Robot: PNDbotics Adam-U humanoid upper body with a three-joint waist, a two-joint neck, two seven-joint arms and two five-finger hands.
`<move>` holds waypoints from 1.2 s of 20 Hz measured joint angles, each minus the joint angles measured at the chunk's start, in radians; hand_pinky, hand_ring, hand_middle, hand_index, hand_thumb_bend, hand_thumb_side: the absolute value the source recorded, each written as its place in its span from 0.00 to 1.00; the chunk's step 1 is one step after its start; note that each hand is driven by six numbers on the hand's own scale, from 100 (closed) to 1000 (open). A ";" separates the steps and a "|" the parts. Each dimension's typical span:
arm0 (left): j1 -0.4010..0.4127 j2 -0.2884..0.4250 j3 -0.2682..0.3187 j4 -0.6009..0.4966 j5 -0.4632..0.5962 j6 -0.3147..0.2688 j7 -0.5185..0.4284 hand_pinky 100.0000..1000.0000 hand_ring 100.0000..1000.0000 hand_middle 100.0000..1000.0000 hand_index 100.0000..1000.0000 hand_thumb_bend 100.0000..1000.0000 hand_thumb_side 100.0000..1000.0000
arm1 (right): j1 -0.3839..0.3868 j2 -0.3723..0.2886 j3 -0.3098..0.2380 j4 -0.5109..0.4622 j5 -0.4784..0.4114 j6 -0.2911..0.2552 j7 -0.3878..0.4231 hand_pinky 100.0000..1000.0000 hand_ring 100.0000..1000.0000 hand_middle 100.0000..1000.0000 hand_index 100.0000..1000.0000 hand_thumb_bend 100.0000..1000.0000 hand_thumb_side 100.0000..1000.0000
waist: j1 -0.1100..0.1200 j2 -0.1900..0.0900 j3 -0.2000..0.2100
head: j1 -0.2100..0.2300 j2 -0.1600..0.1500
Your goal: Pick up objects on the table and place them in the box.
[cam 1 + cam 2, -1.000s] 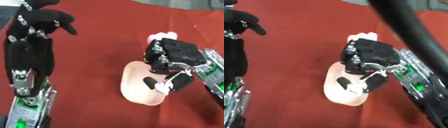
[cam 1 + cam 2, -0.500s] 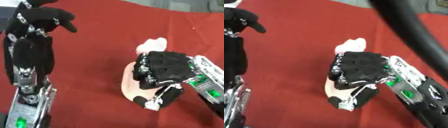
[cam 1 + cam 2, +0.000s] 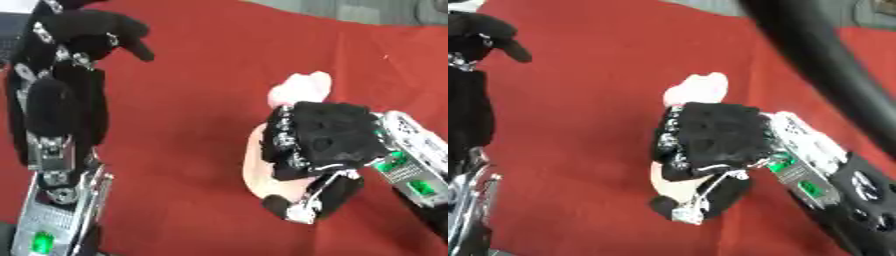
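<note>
A pale pink open box stands on the red cloth (image 3: pixel 192 115) covering the table, largely hidden under the right hand, so nothing can be noted about what it holds. The other task item in sight is a pale pink, soft-looking, lumpy object (image 3: pixel 297 89), held over the box right of centre. The right hand (image 3: pixel 324 140) holds it above the box, back of the hand up, fingers curled down and the thumb hooked in under them, so the hand is closed around the soft thing only. Part of the object is hidden beneath the palm; it is lifted clear of the cloth. The left hand (image 3: pixel 83 35) stands upright at the left side, well apart from the object, fingers bent forward in a slack curve and holding nothing. Compared with a second ago, the right hand has moved level from over the box's far right side to cover its middle, and the fingers have stayed closed. The left hand has stayed where it was.
</note>
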 measured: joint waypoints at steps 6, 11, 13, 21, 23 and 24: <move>-0.001 -0.004 0.000 0.000 -0.002 0.001 0.000 0.38 0.58 0.69 0.67 0.04 0.75 | 0.007 0.022 0.001 0.023 0.088 0.002 -0.098 0.07 0.42 0.48 0.53 0.02 0.79 | 0.000 0.000 -0.003 | 0.000 0.001; -0.001 -0.004 0.000 0.000 -0.003 0.001 0.000 0.38 0.58 0.69 0.67 0.04 0.76 | 0.012 0.034 0.007 0.052 0.147 0.002 -0.130 0.32 0.60 0.70 0.67 0.04 0.76 | 0.001 0.000 -0.003 | 0.000 0.009; -0.001 -0.004 0.000 0.000 -0.003 0.003 0.000 0.38 0.58 0.69 0.67 0.04 0.76 | 0.017 0.039 0.007 0.065 0.155 -0.001 -0.144 0.35 0.61 0.71 0.67 0.05 0.75 | 0.001 0.000 -0.003 | 0.000 0.010; -0.001 -0.004 0.000 0.000 -0.004 0.009 0.000 0.38 0.58 0.69 0.67 0.04 0.75 | 0.025 0.047 0.006 0.109 0.171 -0.009 -0.179 0.36 0.62 0.73 0.69 0.03 0.75 | 0.007 0.000 -0.009 | 0.000 0.019; -0.001 -0.004 0.000 0.000 -0.005 0.010 0.001 0.38 0.58 0.69 0.67 0.04 0.75 | 0.028 0.046 0.006 0.107 0.171 -0.006 -0.192 0.32 0.59 0.72 0.70 0.04 0.74 | 0.007 -0.004 -0.015 | 0.002 0.022; -0.001 -0.004 0.000 0.000 -0.005 0.011 0.002 0.38 0.58 0.69 0.67 0.04 0.75 | 0.036 0.044 0.002 0.103 0.164 -0.001 -0.201 0.33 0.60 0.72 0.69 0.03 0.74 | 0.008 -0.009 -0.019 | 0.006 0.027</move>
